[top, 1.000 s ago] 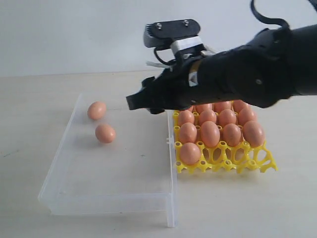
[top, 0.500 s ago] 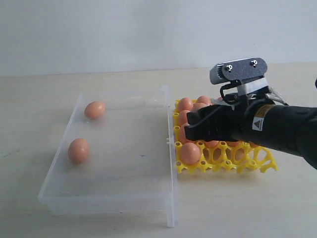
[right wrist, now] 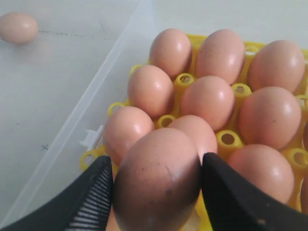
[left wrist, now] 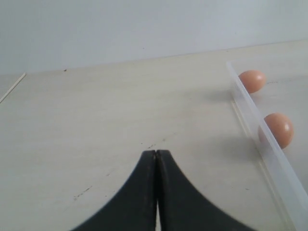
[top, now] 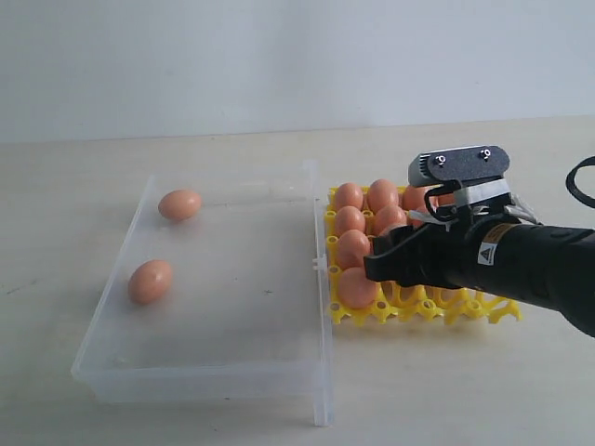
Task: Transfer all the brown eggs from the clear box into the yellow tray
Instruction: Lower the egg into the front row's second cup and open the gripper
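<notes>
In the exterior view the right arm [top: 539, 265] lies across the yellow tray [top: 497, 311], hiding its middle and right-hand cups, so the brown eggs [top: 351, 248] there cannot be counted; the arm runs off the frame. In the right wrist view the brown egg [right wrist: 156, 187] clasped by the right gripper [right wrist: 155, 166] is cropped at one end and hides the tray cup behind it. In the left wrist view the left gripper [left wrist: 157, 161] shows only its tips and the clear box [left wrist: 269, 147] is mostly out of frame.

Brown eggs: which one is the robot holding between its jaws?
The egg clamped in the right gripper's jaws, over the yellow tray. The other eggs sit in tray cups or lie loose in the clear box.
</notes>
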You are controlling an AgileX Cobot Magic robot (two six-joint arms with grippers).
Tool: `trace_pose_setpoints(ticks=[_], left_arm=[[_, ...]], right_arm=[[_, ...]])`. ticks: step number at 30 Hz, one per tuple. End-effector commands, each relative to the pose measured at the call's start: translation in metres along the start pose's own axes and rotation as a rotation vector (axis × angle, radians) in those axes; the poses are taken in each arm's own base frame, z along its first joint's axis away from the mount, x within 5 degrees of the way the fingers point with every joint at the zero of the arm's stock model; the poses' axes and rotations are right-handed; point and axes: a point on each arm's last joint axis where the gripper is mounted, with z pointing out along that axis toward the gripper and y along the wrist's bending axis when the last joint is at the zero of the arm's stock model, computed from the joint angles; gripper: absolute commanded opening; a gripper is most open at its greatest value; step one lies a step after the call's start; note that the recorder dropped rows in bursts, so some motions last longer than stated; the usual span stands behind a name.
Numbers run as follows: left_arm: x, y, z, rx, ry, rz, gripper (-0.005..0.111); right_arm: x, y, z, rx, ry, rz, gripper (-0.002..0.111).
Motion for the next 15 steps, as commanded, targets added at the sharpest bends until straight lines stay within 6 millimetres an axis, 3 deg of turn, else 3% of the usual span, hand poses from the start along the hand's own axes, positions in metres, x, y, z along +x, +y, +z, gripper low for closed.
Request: trace_pose_setpoints(ticks=[1, 15], left_arm=[[-0.0025, 0.0001, -0.0008, -0.001, -0.021, -0.008, 0.000], [-0.0025, 0.0001, -0.0008, -0.001, -0.021, -0.008, 0.000]], right_arm=[[0.0019, -0.0036, 0.0039, 0.010, 0.003, 0.008, 0.000], [0.0071, -0.0045, 0.0091, 0.013, 0.022, 0.035, 0.000]])
